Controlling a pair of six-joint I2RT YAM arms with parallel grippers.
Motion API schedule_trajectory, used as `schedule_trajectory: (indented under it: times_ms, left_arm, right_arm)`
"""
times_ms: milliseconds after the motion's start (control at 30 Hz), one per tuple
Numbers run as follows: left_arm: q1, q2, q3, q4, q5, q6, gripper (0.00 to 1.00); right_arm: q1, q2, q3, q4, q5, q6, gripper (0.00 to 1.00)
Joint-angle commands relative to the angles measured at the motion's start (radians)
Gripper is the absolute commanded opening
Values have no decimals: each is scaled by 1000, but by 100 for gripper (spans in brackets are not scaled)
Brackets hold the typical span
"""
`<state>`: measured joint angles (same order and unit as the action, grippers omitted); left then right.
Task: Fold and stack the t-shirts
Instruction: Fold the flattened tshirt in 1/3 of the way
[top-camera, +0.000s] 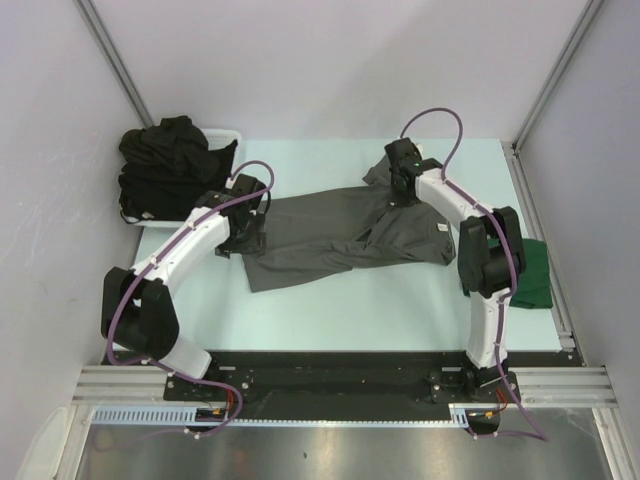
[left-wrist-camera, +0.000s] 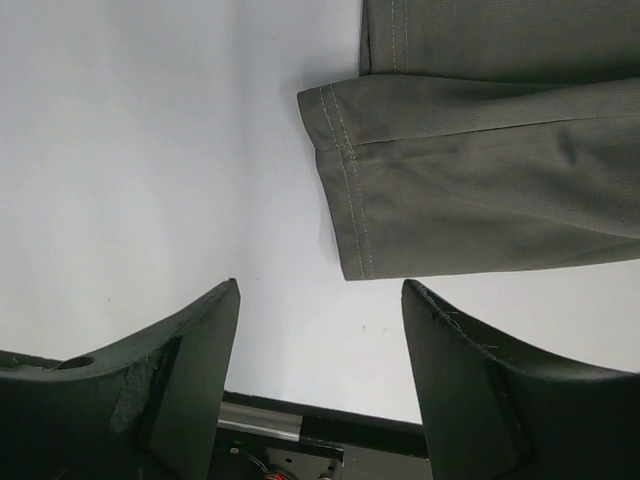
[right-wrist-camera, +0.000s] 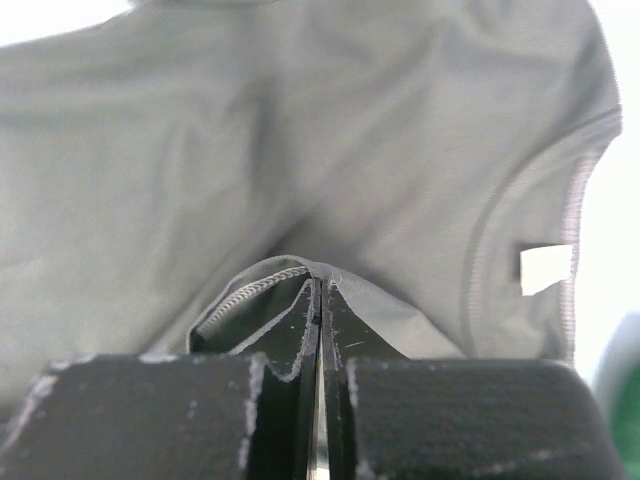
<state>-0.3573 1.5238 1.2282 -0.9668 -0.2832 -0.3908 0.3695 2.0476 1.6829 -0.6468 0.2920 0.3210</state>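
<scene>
Right wrist view: my right gripper (right-wrist-camera: 320, 288) pinches a fold of the grey shirt (right-wrist-camera: 300, 150), sprawled across the table's (top-camera: 330, 310) middle. My left gripper (left-wrist-camera: 320, 290) gapes wide above the table, holding nothing.

Bright, even light from overhead, the desk (top-camera: 345, 312) washed pale, just soft, faint shadows on it. Left wrist view crisp, every stitch readable. Right wrist view is soft: charcoal t-shirt (right-wrist-camera: 300, 150) blurred, edges blown white, the right fingers (right-wrist-camera: 288, 350) near and sharper.
</scene>
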Motion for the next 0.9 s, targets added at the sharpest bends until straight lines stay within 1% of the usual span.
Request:
schedule_trajectory:
  times_ms: [0, 367, 867]
  left_arm:
    - [4, -11, 20, 16, 15, 20, 71]
    - [4, 2, 33, 16, 21, 35, 71]
    - [0, 7, 25, 16, 27, 30, 71]
  right_arm:
    - [-44, -61, -9, -10, 39, -22, 0]
    - [-153, -92, -41, -8, 64, -53, 0]
    - [-208, -96, -43, 9, 84, -92, 0]
